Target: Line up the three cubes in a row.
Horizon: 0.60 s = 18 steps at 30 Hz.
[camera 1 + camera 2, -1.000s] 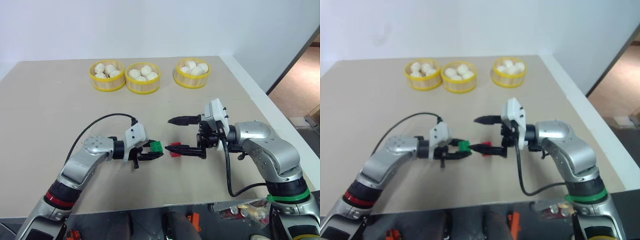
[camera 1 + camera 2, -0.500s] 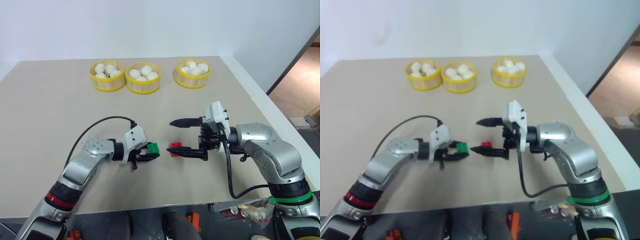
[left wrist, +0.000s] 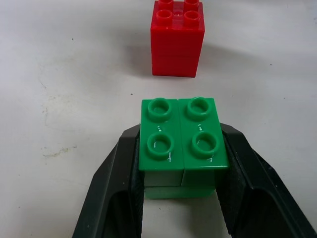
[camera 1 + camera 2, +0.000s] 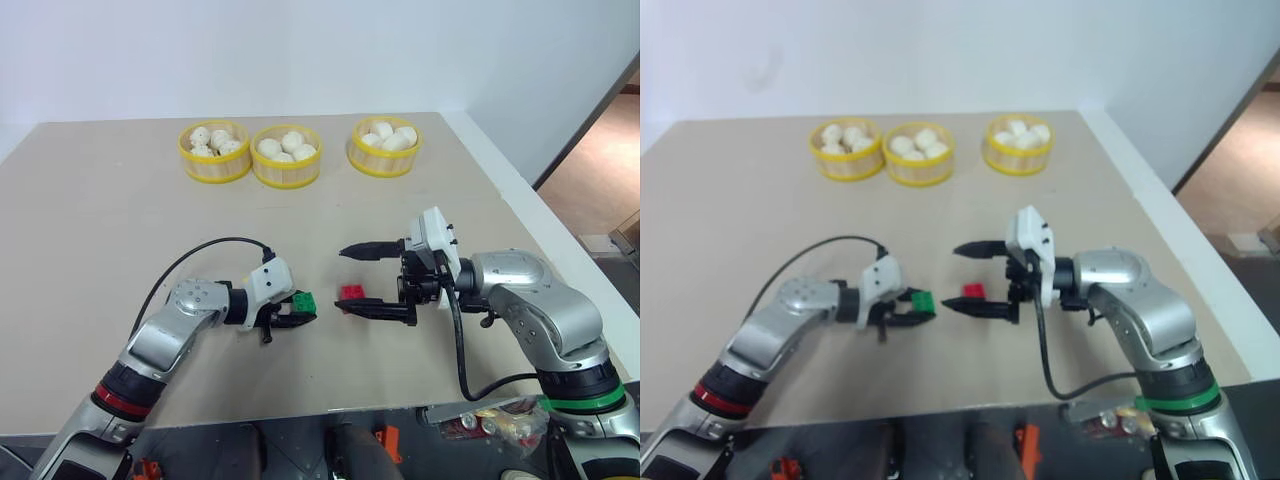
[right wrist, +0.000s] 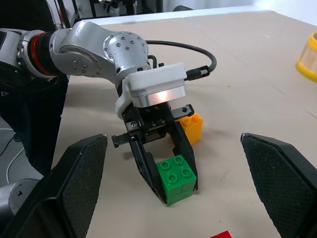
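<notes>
Left gripper clamped on the green cube, one black finger flat against each side wall, studs up, base at or just off the table; hard to say from these views whether it touches down. Red cube resting on the table just beyond the green one, apart from it by a narrow gap, roughly in line with it. Yellow-orange cube sitting on the table close behind the left gripper, on the far side from the red cube, so not yet part of any row. Right gripper spread wide and holding nothing, one finger above and one level with the red cube, near it but apart. Three baskets of buns well away at the far edge of the table. Judging by look: hard, light, hollow plastic, stiff enough to take a firm squeeze without harm, nothing fragile. Smooth glossy walls likely slippery, so best gripped low and square on two opposite flat sides, as with the green one now, never across the studs or on a corner. Light enough to skid or tip if nudged by a finger on release, so worth opening cleanly once the base sits flat.
</notes>
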Available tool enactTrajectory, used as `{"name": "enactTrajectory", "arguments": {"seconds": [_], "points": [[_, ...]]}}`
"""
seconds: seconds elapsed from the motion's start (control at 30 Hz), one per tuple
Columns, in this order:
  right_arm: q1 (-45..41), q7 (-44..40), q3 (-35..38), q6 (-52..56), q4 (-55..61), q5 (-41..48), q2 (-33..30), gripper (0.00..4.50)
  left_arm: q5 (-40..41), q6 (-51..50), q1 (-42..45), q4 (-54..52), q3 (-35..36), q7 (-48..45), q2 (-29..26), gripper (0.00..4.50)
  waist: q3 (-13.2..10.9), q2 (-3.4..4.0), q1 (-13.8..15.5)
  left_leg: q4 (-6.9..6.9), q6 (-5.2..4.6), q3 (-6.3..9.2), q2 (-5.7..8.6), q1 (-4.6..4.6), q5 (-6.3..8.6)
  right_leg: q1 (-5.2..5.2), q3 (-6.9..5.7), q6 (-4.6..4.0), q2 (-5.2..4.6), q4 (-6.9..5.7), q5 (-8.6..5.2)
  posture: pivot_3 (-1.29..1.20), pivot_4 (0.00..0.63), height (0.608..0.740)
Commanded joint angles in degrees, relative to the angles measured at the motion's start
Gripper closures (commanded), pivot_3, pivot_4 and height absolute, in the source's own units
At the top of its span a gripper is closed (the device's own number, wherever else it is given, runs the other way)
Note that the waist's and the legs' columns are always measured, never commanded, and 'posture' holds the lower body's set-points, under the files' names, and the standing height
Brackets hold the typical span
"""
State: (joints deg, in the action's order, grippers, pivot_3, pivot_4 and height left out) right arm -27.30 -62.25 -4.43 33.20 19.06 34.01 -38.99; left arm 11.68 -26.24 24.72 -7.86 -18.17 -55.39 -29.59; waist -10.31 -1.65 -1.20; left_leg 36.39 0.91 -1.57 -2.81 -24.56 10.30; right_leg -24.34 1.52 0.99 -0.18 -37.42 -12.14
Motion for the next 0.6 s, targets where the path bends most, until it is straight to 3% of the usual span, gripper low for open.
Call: {"name": "enactTrajectory", "arguments": {"seconds": [0.03, 0.07, 0.27, 0.6], "points": [[0.19, -0.26, 0.77, -1.06, 2.31, -0.15, -0.85, 0.00, -0.49, 1.45, 0.44, -0.47, -0.28, -0.27, 0.30, 2.66, 0.00, 0.00, 0.00, 0.00, 0.00, 0.00, 0.00, 0.00, 0.00, 0.00, 0.00, 0.00, 0.00, 0.00, 0.00, 0.00, 0.150, 0.740], [0.33, -0.27, 0.73, -1.15, 2.34, -0.24, -0.92, 0.00, -0.63, 1.61, 0.37, -0.43, -0.35, -0.34, 0.29, 2.06, 0.00, 0.00, 0.00, 0.00, 0.00, 0.00, 0.00, 0.00, 0.00, 0.00, 0.00, 0.00, 0.00, 0.00, 0.00, 0.00, 0.150, 0.740], [0.68, -0.37, 0.58, -1.71, 2.26, -0.72, -0.99, 0.00, -0.89, 1.77, 0.42, -0.42, -0.35, -0.26, 0.22, 0.13, 0.00, 0.00, -0.01, 0.00, 0.00, 0.00, 0.00, 0.00, 0.00, 0.00, 0.00, 0.00, 0.00, 0.00, 0.00, 0.00, 0.150, 0.740], [0.79, -0.48, 0.21, -2.18, 1.98, -1.07, -0.57, 0.00, -0.10, 0.66, -0.23, -3.67, -0.09, -0.49, -0.86, 0.05, 0.00, 0.00, 0.00, 0.00, 0.00, 0.00, 0.00, 0.00, 0.00, 0.00, 0.00, 0.00, 0.00, 0.00, 0.00, 0.00, 0.150, 0.740]]}}
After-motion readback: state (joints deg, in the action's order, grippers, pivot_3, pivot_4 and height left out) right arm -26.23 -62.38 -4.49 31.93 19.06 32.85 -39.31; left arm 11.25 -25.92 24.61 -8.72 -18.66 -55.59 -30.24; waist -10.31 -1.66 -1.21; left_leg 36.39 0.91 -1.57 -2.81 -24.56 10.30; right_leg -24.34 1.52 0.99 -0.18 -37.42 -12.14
